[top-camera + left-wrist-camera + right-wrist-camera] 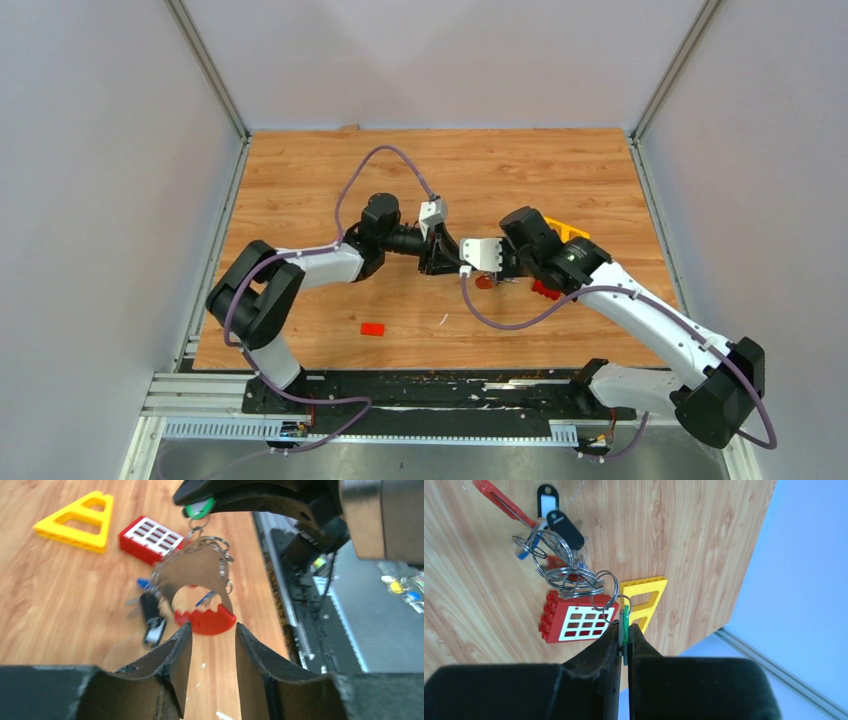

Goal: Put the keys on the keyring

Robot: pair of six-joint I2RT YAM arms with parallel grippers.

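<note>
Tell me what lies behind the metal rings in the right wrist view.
A red brick with a white grid and a yellow frame, both on the wooden table. The rings cover part of the brick's top edge.

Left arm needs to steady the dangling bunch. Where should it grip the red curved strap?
Grip the red curved strap across its flat lower arc, which hangs below the rings. Bring the left gripper straight forward, probably; its open jaws line up with it.

Lab cell: grey wall panels (pixel 100 200), aluminium posts (pixel 205 65), wooden tabletop (pixel 300 180).
</note>
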